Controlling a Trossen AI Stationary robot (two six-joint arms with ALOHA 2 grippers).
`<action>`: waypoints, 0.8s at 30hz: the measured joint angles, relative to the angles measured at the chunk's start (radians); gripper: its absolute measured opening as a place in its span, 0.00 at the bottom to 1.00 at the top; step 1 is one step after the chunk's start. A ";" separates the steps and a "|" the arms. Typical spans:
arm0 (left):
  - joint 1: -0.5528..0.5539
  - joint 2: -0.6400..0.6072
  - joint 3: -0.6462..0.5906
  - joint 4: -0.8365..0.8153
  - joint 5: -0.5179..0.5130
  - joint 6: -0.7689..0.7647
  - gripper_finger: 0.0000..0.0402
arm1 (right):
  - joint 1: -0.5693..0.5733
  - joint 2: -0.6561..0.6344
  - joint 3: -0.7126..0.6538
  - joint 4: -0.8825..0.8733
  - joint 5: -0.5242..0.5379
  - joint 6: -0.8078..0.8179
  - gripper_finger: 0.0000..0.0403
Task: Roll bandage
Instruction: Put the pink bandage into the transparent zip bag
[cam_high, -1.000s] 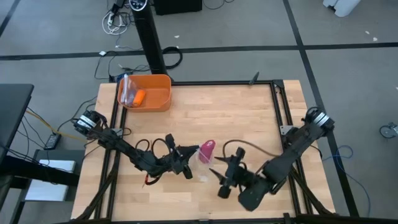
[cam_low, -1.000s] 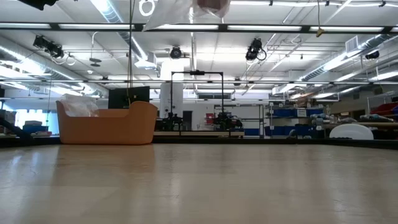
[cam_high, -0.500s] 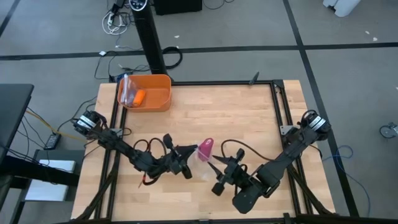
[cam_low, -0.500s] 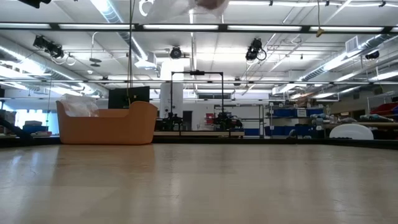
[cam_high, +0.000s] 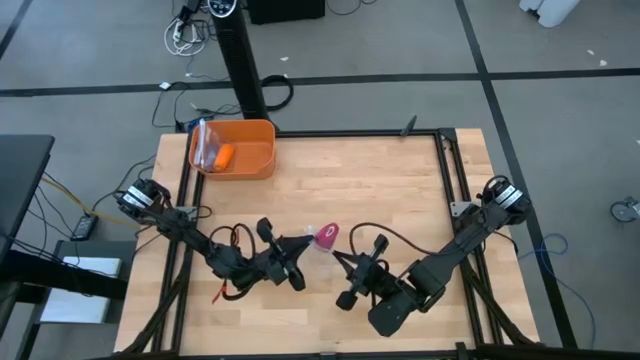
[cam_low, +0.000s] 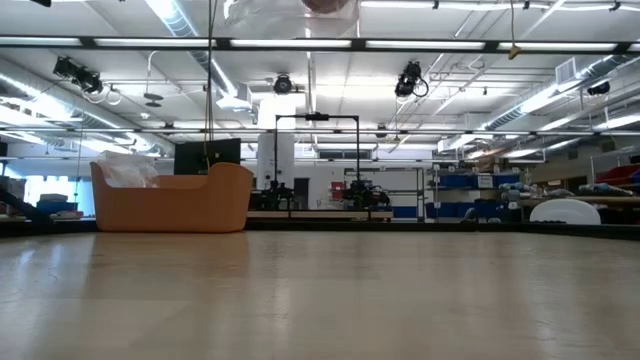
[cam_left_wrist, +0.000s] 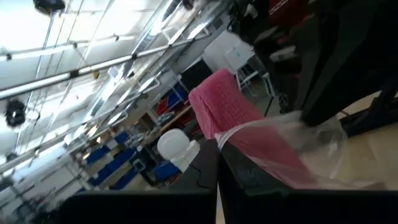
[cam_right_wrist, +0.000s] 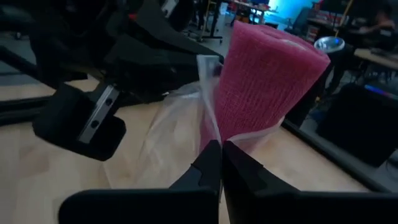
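The bandage (cam_high: 326, 236) sits in a plastic bag (cam_high: 313, 245) above the near middle of the counter (cam_high: 380, 190), between the left gripper (cam_high: 298, 247) and the right gripper (cam_high: 343, 264). A bin (cam_high: 236, 149) stands at the far left corner, holding a small object (cam_high: 223, 155).

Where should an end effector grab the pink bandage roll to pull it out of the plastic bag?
Grip the bandage on its bare end, which sticks out of the clear bag, coming from that open side. Both end effectors pinch the bag's film, so only that end is free.
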 joint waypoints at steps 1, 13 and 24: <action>0.000 0.000 0.000 0.000 -0.014 -0.003 0.01 | 0.000 -0.002 0.000 0.009 -0.001 -0.032 0.01; -0.053 0.000 0.000 -0.037 -0.112 -0.173 0.14 | -0.020 -0.071 0.000 0.053 -0.047 -0.232 0.00; -0.085 0.000 0.000 -0.040 -0.148 -0.237 0.31 | -0.019 -0.074 0.000 0.016 -0.079 -0.250 0.00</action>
